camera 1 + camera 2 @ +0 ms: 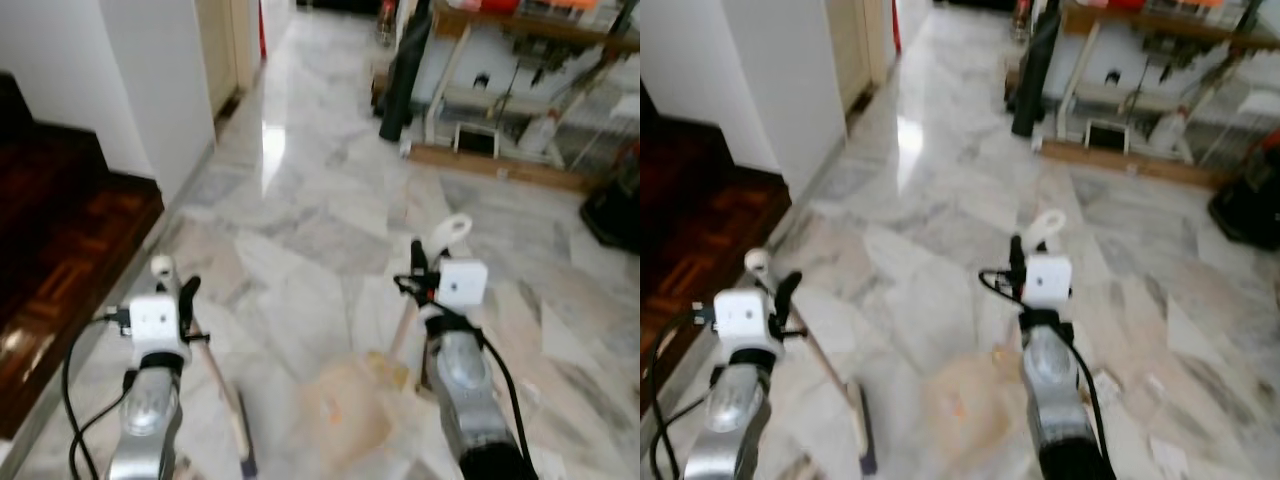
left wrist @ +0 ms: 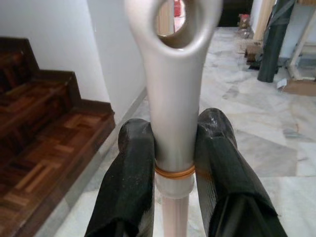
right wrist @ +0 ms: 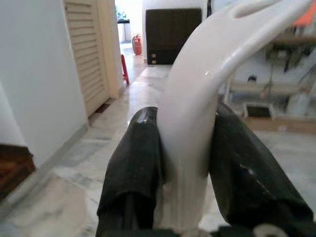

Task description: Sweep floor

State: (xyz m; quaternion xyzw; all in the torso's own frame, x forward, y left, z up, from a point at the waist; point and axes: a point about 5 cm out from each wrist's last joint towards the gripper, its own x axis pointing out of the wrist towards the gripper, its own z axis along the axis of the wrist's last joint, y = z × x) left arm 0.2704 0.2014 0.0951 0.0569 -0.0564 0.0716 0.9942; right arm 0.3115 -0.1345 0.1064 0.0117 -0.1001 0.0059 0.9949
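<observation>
On marble floor (image 1: 330,200), near: left gripper (image 2: 173,148) clamped on broom (image 1: 222,395) handle top, stick slanting down right to head on floor. Right gripper (image 3: 185,148) clamped on white dustpan (image 1: 345,405) handle, pan lying flat on floor, left of right arm. Wooden stairs (image 1: 60,220) far left.

floor (image 1: 330,220): grey-white marble | steps (image 1: 60,230): dark parquet | broom handle (image 2: 173,98): silver | dustpan handle (image 3: 197,98): white
</observation>
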